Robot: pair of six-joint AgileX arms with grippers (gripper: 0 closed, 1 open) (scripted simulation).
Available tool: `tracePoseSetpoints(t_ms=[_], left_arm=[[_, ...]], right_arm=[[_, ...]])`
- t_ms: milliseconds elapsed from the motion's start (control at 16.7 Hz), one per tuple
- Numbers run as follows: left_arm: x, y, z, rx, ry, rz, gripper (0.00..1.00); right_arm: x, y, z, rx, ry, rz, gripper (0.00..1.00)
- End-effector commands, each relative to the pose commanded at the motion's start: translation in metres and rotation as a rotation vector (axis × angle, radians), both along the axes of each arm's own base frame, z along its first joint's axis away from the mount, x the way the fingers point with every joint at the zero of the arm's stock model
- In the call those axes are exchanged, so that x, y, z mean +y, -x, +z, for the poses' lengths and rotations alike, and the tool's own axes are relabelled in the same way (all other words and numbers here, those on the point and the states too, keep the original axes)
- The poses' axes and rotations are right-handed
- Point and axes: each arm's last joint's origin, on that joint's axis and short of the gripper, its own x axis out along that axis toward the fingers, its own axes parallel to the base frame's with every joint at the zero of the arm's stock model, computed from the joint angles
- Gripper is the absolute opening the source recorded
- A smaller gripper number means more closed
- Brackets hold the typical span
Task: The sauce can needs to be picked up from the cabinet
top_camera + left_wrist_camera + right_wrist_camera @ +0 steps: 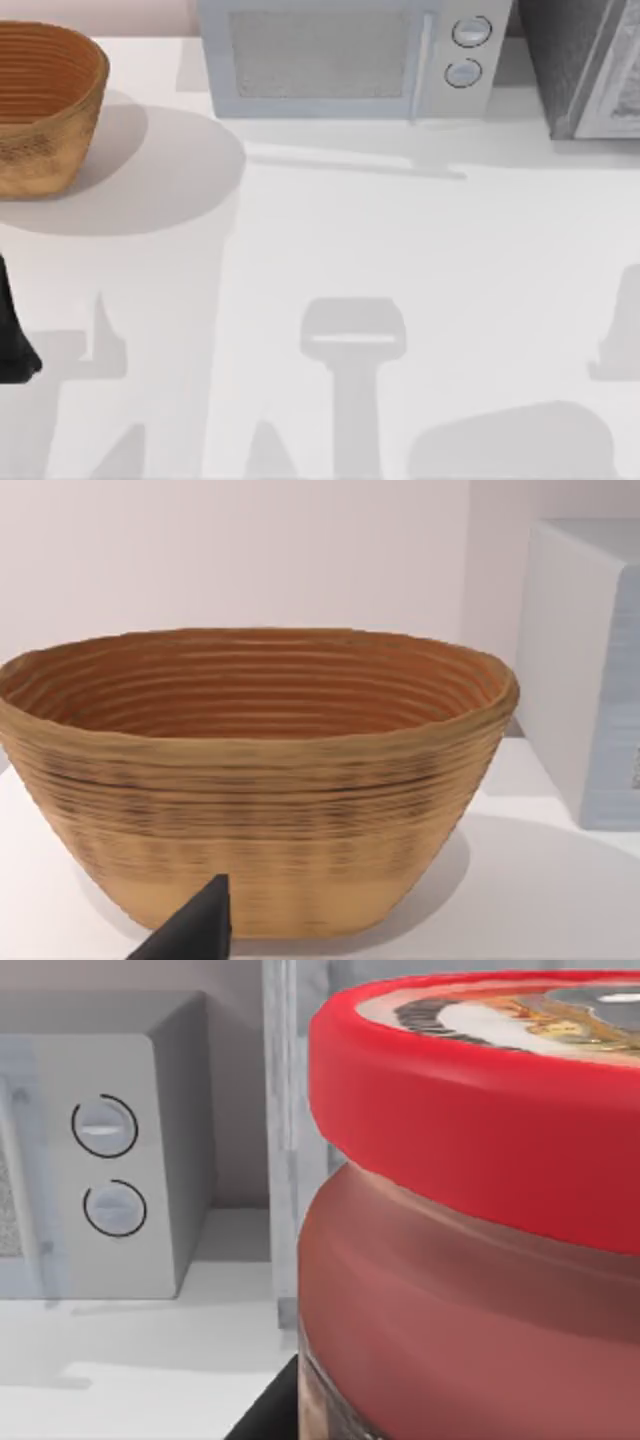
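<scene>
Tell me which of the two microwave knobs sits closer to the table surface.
The lower knob on the microwave, directly beneath the other knob, is closer to the table.

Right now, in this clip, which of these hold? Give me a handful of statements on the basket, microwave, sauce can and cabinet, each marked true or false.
1. The woven basket stands at the table's far left. True.
2. The microwave has three knobs. False: it has two round knobs.
3. The sauce can has a red top. True.
4. The cabinet stands left of the microwave. False: it is to its right.
5. Something lies inside the basket. False: what shows of its inside, in the left wrist view, is empty.
</scene>
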Motion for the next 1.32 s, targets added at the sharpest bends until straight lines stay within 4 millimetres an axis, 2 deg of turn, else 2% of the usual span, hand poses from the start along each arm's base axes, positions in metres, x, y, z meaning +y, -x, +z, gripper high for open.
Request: tracePoseSetpoints(t_ms=[360, 600, 1020, 1320], left_arm=[[0.000, 0.000, 0.000, 0.000, 0.000, 0.000, 1.00], [0.000, 0.000, 0.000, 0.000, 0.000, 0.000, 1.00], [0.000, 0.000, 0.000, 0.000, 0.000, 0.000, 1.00], [0.000, 0.000, 0.000, 0.000, 0.000, 0.000, 1.00]], right_arm=[[0.002, -0.003, 0.003, 0.005, -0.001, 0.028, 0.00], [0.010, -0.016, 0.011, 0.010, 0.002, 0.112, 0.00], [0.041, -0.062, 0.018, 0.015, 0.008, 0.342, 0.00], [0.076, -0.100, -0.001, 0.011, 0.009, 0.518, 0.00]])
